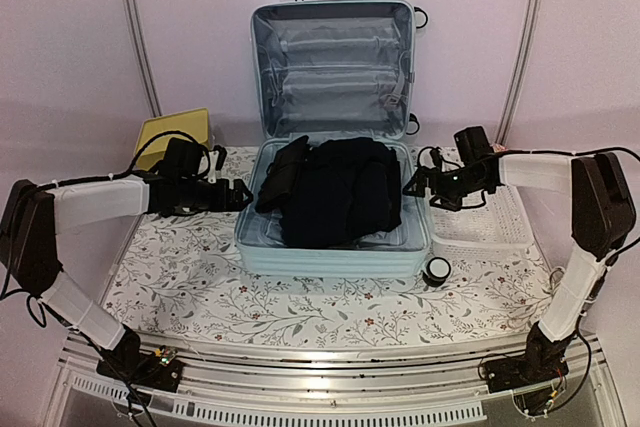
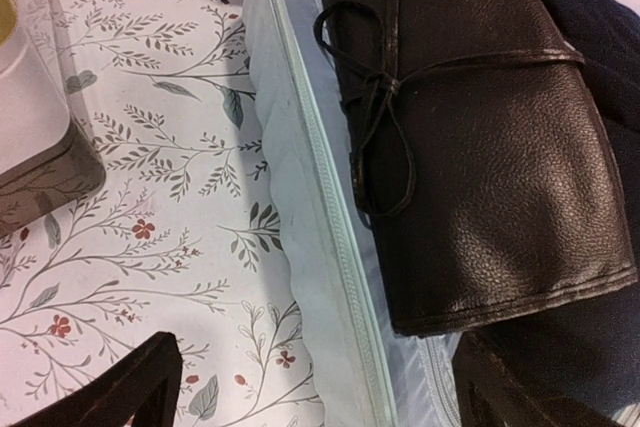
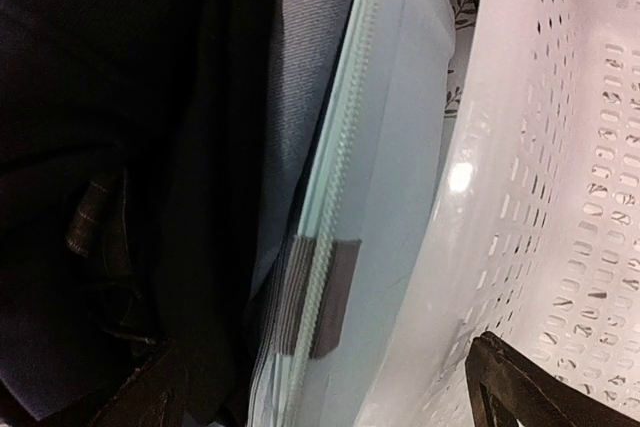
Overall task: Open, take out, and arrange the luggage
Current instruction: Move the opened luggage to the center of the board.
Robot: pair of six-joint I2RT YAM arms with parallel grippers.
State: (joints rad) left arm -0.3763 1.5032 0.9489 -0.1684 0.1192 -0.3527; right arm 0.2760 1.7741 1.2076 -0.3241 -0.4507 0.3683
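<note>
A tabletop covered with a white cloth printed with leafy sprigs and small red flowers fills the lower half of the overhead view. Plain pale pinkish walls with white poles stand behind it, and a metal rail runs along the bottom edge.

The luggage, a mint-blue hard-shell suitcase, lies open at the centre. Its grey-lined lid stands up toward the top of the frame. Dark folded clothing fills the base, with a dark brown leather roll tied with a cord along its left side. A yellow-topped box sits at the left, and a white lattice basket lies just beside the case on the right. A small round black-and-white object sits at the case's lower right corner.

Both arms reach in from the lower corners, forearms level. The left gripper hovers at the case's left rim with its fingers spread wide, one over the cloth and one over the contents, holding nothing. The right gripper straddles the right rim, equally wide and empty, with one finger over the clothing and one over the basket.
</note>
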